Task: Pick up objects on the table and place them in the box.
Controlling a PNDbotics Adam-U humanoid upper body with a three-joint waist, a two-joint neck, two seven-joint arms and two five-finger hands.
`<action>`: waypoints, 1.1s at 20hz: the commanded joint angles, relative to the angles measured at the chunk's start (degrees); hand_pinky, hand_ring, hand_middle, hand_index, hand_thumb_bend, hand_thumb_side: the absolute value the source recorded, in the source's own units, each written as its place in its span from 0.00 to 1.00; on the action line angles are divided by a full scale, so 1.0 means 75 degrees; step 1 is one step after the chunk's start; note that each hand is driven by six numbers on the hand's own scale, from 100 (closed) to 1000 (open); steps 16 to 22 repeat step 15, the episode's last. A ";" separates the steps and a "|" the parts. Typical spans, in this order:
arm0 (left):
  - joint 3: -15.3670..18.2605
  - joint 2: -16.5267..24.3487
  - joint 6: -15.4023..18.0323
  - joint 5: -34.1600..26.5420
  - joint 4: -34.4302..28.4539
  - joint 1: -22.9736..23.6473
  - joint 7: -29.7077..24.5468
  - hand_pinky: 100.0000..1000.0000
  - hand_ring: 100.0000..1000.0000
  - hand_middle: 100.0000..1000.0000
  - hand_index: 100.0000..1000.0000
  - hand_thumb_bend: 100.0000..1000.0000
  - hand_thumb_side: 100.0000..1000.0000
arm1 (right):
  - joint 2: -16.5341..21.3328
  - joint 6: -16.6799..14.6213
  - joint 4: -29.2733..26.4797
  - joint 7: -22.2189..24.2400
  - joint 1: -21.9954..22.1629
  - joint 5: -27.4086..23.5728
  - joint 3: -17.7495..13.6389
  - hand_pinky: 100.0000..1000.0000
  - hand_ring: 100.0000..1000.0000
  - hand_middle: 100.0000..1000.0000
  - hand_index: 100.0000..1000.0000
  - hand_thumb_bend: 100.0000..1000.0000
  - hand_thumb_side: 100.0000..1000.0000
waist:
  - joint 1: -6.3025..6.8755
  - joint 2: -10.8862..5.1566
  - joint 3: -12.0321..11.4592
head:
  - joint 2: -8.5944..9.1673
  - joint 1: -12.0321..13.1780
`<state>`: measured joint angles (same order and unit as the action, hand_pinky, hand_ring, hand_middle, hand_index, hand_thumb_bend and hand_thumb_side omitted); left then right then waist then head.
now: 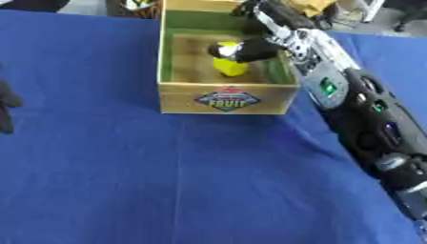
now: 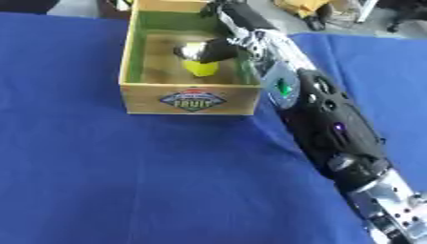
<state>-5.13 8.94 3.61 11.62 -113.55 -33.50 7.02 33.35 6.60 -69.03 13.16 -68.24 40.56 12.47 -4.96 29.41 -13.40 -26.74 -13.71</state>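
While my right arm reaches in from the near right side of the box [image 1: 227,98], I see its right hand [image 1: 250,50] lowered inside that box, above the wooden floor. Its fingers are open over a yellow object [image 1: 229,66], which sits under the hand, near the middle of the box floor and slightly toward the right wall. Whether the yellow object touches the floor I cannot tell. Something pale with a yellow patch [image 1: 223,48] shows at the fingertips just above the yellow object; I cannot make out what it is.

1. Box: an open wooden crate with green inner walls. Its near outer face carries a label reading "FRUIT" [image 2: 193,100]. It stands on the blue cloth [image 1: 125,167] that covers the worktop, at the far middle of that cloth.

2. Right arm: black with silver joints, it passes over the right wall of the box. A green light [image 2: 284,87] shows on the forearm, just to the right of the box's near right corner.

3. Left hand [image 1: 7,106]: only dark fingers show at the view's left edge, well to the left of the box, over the cloth. I cannot tell whether they are straight or curled.
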 commanded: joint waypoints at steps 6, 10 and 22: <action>0.0090 0.0089 -0.0053 0.0017 -0.0139 0.0148 0.0083 0.17 0.39 0.39 0.60 0.00 0.83 | 0.1148 0.0568 -0.2653 -0.0689 0.0622 -0.1900 -0.0685 0.69 0.79 0.71 0.94 0.42 1.00 | 0.0180 -0.0555 0.0397 | -0.0401 0.0306; 0.0169 0.0090 -0.0074 0.0031 -0.0139 0.0262 0.0178 0.17 0.39 0.39 0.60 0.00 0.83 | 0.1665 0.1290 -0.4637 -0.1757 0.1706 -0.3254 -0.1222 0.65 0.74 0.64 0.88 0.17 0.89 | 0.0279 -0.0704 0.0662 | -0.0591 0.0634; 0.0260 0.0038 -0.0078 0.0036 -0.0139 0.0335 0.0302 0.17 0.39 0.39 0.60 0.00 0.83 | 0.1761 0.0990 -0.6022 -0.3147 0.3258 -0.4429 -0.1765 0.63 0.72 0.65 0.85 0.00 1.00 | 0.0484 -0.0830 0.1028 | -0.0775 0.0979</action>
